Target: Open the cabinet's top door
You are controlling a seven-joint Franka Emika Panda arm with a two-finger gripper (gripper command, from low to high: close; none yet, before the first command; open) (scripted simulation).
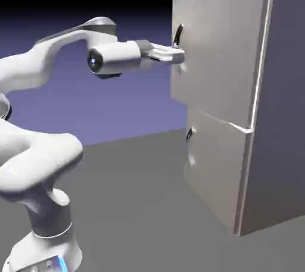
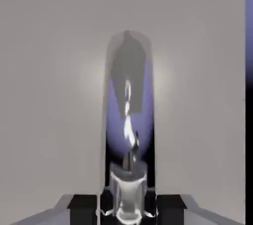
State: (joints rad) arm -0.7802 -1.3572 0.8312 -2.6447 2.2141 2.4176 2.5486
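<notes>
Pulling the door (image 1: 223,50) should feel stiff yet smooth, its broad panel heavy; the slick, curved handle (image 1: 179,34) could slip. It's at the cabinet's (image 1: 283,116) upper part, right of our hand (image 1: 181,56). We'd take the handle mid-bar. Our fingertips flank it closely, but we can't tell whether they grip.

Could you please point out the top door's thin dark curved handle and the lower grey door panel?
Thin dark curved handle (image 1: 179,33): exterior view, upper part.
Lower flat grey door panel (image 1: 217,166): exterior view, middle.
</notes>
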